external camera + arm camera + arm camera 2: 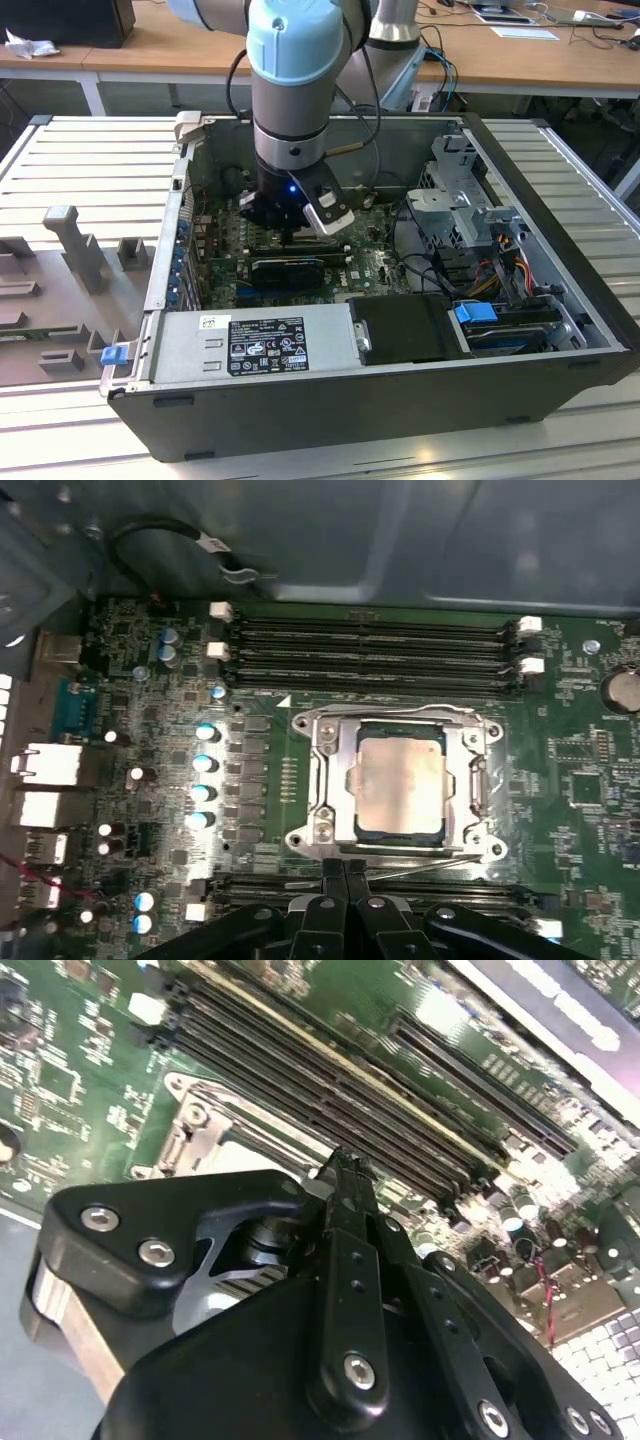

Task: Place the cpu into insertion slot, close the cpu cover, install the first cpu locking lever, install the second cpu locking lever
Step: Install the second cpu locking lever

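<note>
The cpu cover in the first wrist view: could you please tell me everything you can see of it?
The cpu cover is a thin, dull silvery metal frame with a large square window. It lies flat, closed over the insertion slot, and the cpu shows through the window with its grey metal top. Screws sit at the bracket's corners around it. The gripper, fingers together, is at the cover's near edge; contact cannot be told.

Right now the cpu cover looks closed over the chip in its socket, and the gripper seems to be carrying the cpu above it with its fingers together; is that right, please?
Not quite. The gripper carries nothing: in the first wrist view the cpu already sits in the insertion slot under the closed cpu cover. Its fingers are together, at the socket's edge.
</note>
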Controlling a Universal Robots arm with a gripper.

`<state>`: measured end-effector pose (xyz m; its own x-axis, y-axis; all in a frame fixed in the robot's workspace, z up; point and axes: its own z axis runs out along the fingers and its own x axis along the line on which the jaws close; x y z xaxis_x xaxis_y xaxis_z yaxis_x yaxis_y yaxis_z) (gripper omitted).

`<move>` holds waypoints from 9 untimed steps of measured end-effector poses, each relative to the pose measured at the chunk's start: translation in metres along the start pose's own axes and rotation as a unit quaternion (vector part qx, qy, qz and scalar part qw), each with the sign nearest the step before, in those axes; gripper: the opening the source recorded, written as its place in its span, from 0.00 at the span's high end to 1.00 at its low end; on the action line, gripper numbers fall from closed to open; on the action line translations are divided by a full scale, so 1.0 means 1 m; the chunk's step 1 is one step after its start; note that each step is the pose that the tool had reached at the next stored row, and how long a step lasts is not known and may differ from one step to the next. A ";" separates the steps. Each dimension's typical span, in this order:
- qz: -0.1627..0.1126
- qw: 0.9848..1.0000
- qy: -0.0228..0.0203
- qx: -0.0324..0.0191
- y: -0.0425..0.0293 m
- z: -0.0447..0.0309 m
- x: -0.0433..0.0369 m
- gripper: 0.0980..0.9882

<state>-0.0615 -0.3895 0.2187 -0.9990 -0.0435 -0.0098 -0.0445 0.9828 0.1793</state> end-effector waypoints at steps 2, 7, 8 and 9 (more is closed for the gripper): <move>0.000 1.000 0.000 -0.005 -0.0012 0.0009 0.0051 0.99; -0.002 1.000 -0.001 -0.023 -0.0048 0.0075 0.0103 0.99; -0.002 1.000 -0.001 -0.023 -0.0054 0.0096 0.0112 0.99; -0.002 1.000 -0.001 -0.025 -0.0062 0.0130 0.0121 0.99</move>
<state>-0.0732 -0.3938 0.2046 -0.9988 -0.0472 -0.0120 -0.0487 0.9725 0.2276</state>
